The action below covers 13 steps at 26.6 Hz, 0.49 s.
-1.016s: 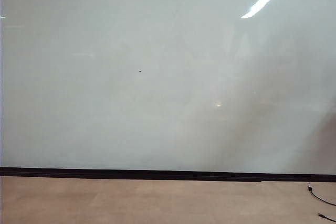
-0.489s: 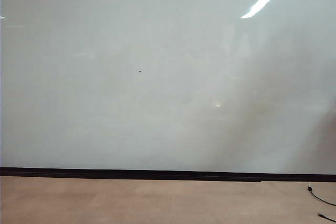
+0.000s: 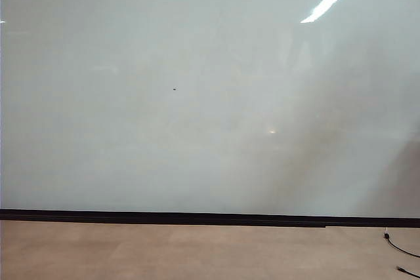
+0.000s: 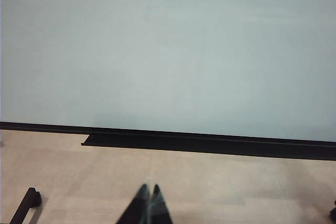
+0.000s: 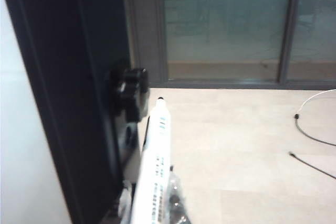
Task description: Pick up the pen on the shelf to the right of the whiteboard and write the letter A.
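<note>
Presently, taken from left to right with the whiteboard (image 3: 197, 96) as landmark:

Left gripper (image 4: 149, 203): low in front of the board, over the pale floor, fingertips pressed together on nothing. Judged parked, since the pen's shelf lies off the board's other side.

Whiteboard: glossy pale grey face filling the exterior view, unmarked apart from a tiny dark speck (image 3: 174, 88) left of centre. A black strip (image 3: 197, 216) runs along its bottom edge. The letter A is not on it, so the writing is judged not yet begun.

Cable (image 3: 400, 248): black lead lying on the floor below the board's lower right corner.

Board's right edge (image 5: 58, 93): seen only from the right wrist, a dark upright frame with a black fitting (image 5: 130, 90) beside it. No shelf can be made out clearly.

Pen (image 5: 155, 161): just beside that dark edge, white barrel with black print, dark tip pointing away from the wrist camera. It runs lengthwise out from the gripper, an alignment that would suit presenting the tip to the board.

Right gripper (image 5: 157, 208): at the board's right edge, outside the exterior view. Its jaws lie against the lower barrel and appear clamped on the pen, though the fingers are mostly cut off. Whether the pen has left its shelf cannot be told.
</note>
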Tool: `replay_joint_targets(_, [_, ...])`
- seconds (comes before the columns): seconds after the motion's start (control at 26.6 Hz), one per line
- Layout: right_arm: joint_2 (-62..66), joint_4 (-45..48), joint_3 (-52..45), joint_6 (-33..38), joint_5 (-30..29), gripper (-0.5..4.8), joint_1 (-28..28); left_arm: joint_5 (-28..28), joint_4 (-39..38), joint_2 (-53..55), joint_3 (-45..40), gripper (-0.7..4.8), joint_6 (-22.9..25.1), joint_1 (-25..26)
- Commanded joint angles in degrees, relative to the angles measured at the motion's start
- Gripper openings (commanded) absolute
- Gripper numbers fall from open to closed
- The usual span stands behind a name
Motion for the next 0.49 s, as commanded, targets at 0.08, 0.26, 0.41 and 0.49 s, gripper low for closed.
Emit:
replay_joint_targets(0.08, [-1.51,1.25,-1.31,-0.13,6.95,-0.01,-0.09,0.2,0.5,0.02,0.15,-0.04,0.24,0.0])
replay_joint_targets(0.26, [-3.41,1.27,-4.13,-0.57,13.84,-0.02,0.07,0.2,0.5,0.02,0.15,-0.04,0.26,0.0])
replay_joint_targets(0.41, [-7.69,1.27,-7.67,-0.63,19.5,-0.02,1.27,0.22,0.5,0.02,0.15,-0.04,0.26,0.0])
replay_joint_targets(0.49, [-12.39,1.25,-11.17,-0.57,26.16,-0.02,2.91,0.22,0.5,0.02,0.15,-0.04,0.24,0.0])
